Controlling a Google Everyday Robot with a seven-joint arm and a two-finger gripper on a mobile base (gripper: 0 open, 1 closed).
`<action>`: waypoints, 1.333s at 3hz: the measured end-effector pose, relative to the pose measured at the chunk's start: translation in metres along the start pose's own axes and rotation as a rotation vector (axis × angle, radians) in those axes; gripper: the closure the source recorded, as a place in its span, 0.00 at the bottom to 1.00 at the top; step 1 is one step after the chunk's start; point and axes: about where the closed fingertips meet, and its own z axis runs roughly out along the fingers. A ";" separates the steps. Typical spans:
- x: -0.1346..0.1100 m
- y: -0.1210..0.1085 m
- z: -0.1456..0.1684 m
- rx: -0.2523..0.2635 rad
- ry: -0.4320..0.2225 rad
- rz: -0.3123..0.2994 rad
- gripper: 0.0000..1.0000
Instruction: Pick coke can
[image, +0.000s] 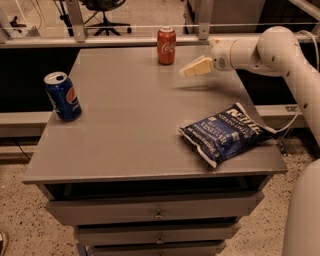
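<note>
Near upright coke can (166, 46) — gripper (187, 71)

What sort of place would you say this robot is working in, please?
Probably an office or lab workspace: a grey drawer cabinet serves as the table, and an office chair stands behind it. The gripper hovers above the tabletop beside the coke can.

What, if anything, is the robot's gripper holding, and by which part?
Nothing is held. The gripper hangs over the table, right of the coke can and apart from it; the can stands upright.
</note>
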 end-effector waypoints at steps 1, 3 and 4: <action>-0.007 -0.019 0.029 0.051 -0.050 0.026 0.00; -0.019 -0.032 0.081 0.095 -0.082 0.095 0.00; -0.029 -0.033 0.099 0.086 -0.108 0.118 0.00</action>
